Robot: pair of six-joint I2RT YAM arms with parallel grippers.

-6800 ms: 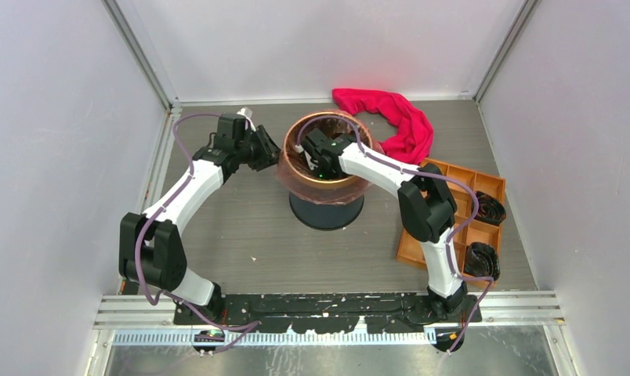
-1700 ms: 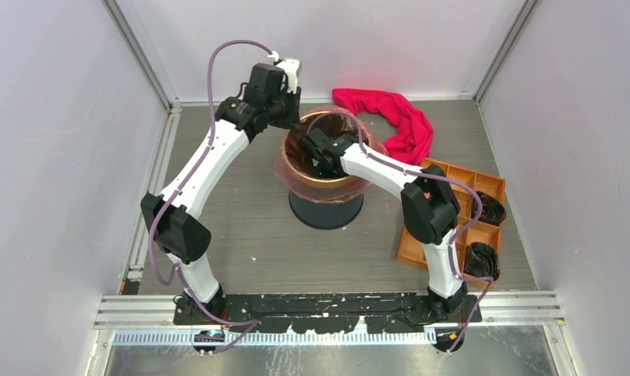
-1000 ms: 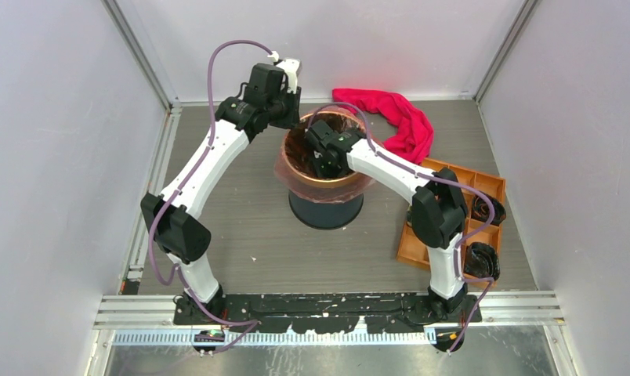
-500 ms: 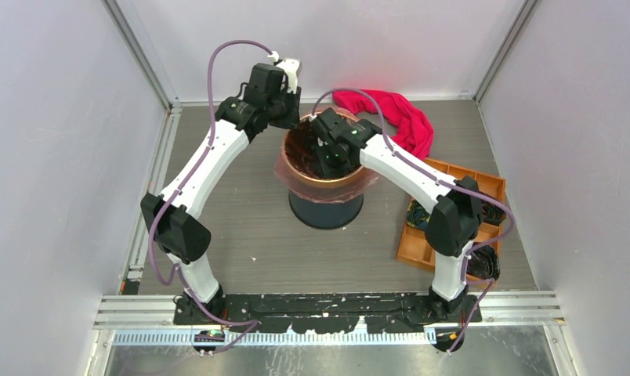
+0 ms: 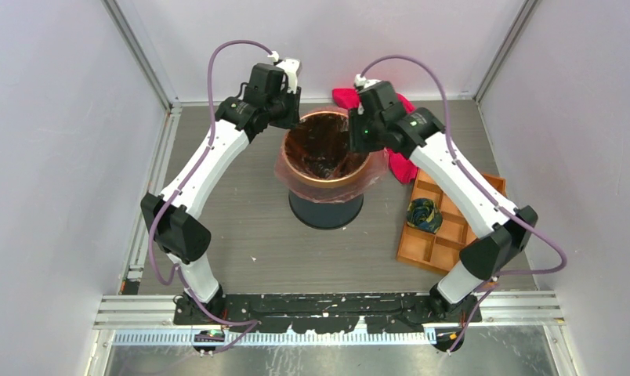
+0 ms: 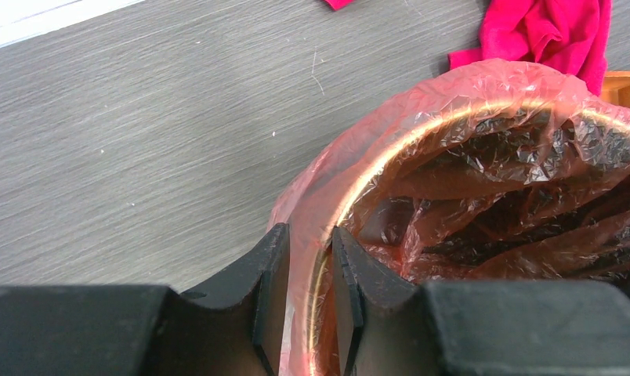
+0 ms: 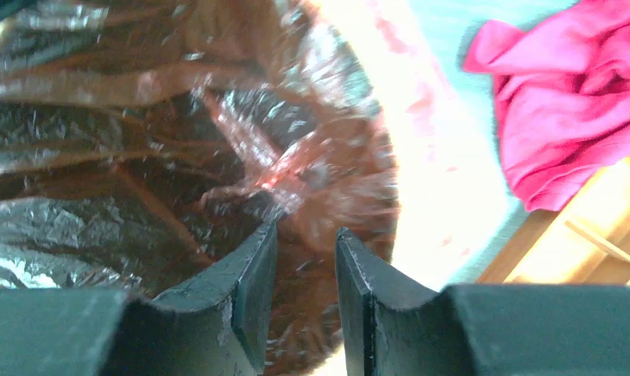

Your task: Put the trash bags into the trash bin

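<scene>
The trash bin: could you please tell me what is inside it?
A wrinkled translucent red-pink trash bag lines the trash bin, folded out over its gold rim. The film hides the bin's floor and anything beneath.

Magenta cloth (image 5: 401,167) beside orange tray (image 5: 445,244), dark bundle (image 5: 421,215) inside.

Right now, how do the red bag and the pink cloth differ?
The red bag is thin, glossy, see-through film; the pink cloth is opaque, matte fabric. The red bag lines the bin, its edge folded out over the gold rim; the pink cloth lies on the table beyond the bin. The red bag is spread open; the pink cloth is bunched up. Both are soft and reddish-pink.
</scene>
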